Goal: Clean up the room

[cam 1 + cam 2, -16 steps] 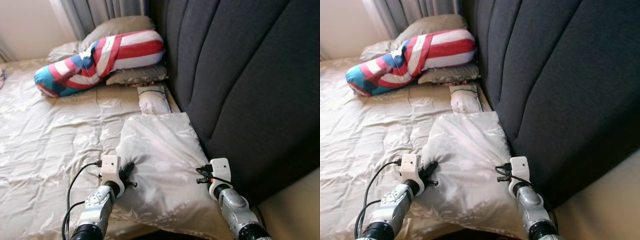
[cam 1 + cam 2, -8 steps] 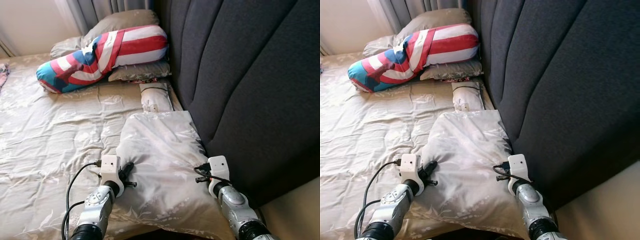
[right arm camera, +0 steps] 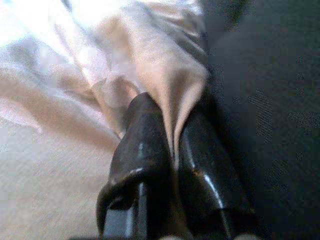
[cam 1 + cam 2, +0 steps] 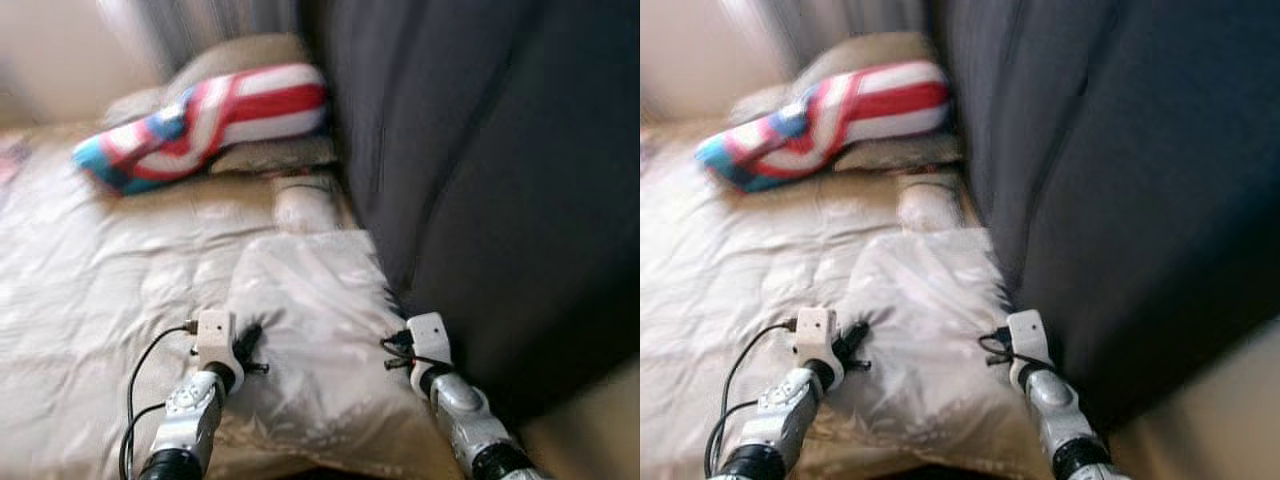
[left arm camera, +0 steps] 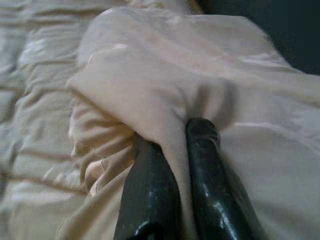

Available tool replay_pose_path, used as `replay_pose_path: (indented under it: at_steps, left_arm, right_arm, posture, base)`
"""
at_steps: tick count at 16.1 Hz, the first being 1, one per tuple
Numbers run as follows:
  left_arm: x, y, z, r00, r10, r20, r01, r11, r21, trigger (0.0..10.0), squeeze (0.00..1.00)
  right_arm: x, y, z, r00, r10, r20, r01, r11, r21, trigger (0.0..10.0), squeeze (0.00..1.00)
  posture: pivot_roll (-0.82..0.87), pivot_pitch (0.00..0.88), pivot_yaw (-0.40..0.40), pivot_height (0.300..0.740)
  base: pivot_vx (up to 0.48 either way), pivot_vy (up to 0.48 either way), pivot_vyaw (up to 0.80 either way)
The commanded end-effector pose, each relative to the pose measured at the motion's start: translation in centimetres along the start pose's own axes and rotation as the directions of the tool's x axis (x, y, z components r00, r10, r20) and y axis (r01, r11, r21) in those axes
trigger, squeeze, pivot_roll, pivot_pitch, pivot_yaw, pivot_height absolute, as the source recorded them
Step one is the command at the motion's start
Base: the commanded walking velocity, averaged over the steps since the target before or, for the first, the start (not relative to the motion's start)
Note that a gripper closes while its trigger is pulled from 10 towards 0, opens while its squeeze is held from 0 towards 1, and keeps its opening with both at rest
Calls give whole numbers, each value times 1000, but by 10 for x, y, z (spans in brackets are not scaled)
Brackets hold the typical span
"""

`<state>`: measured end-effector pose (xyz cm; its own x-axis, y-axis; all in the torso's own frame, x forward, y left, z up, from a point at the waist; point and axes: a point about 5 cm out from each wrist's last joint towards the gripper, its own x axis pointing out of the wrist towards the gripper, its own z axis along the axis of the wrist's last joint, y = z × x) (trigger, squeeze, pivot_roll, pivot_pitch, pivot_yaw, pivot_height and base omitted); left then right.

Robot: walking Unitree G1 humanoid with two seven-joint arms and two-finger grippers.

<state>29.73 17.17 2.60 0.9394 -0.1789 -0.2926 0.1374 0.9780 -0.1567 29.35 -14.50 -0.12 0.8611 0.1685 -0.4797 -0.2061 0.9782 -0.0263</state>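
Our left gripper (image 5: 172, 165) has its two black fingers pinched tight on a fold of the pale beige satin pillow (image 4: 300, 320), and our right gripper (image 3: 172, 150) is clamped the same way on the opposite edge, hard by the dark grey padded headboard (image 4: 480, 180). The pillow lies ahead of both grippers, its long axis running away from us along the headboard, each arm equally near its own side. It rests on the cream patterned bedspread (image 4: 90, 260). Beyond lies a red, white and blue striped bolster (image 4: 200, 120). The head views are blurred.
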Motion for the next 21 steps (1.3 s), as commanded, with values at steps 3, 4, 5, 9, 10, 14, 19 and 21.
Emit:
replay_pose_path:
  at_steps: [3,4,5,9,10,14,19,21]
  left_arm:
    - [3,4,25,994,0,105,-2,1000,19,10000,0]
    - [3,4,23,995,0,100,-2,1000,20,10000,0]
    - [3,4,22,995,0,96,-2,1000,21,10000,0]
    - [2,5,22,996,-1,93,0,1000,10,10000,0]
    - [2,5,22,996,0,93,-1,1000,9,10000,0]
    - [4,6,24,997,1,83,-2,1000,13,10000,0]
    - [16,-2,25,999,-37,17,37,999,-5,10000,0]
    - [26,-5,34,999,-49,2,49,999,1,10000,0]
  right_arm:
    - [3,-21,26,992,-88,88,89,996,-5,10000,0]
    - [3,-21,28,992,-90,90,90,996,-6,10000,0]
    - [4,-21,28,992,-90,90,91,996,-6,10000,0]
    - [4,-20,27,992,-94,86,94,996,-2,10000,0]
    - [4,-20,27,992,-96,85,96,995,-2,10000,0]
    - [5,-18,27,992,-103,76,101,994,31,10000,0]
    - [9,-14,28,995,-95,30,92,992,85,10000,0]
    - [12,-12,32,995,-100,18,97,987,130,10000,0]
  posture:
    - [-47,125,-23,740]
    - [-47,125,-24,740]
    - [-47,125,-25,740]
    - [-47,124,-27,740]
    - [-47,124,-27,740]
    - [-46,122,-30,740]
    - [-39,142,-30,740]
    - [-34,172,-25,740]
  base:
    - [0,0,0]
    - [0,0,0]
    - [0,0,0]
    - [0,0,0]
    - [0,0,0]
    - [0,0,0]
    - [0,0,0]
    - [0,0,0]
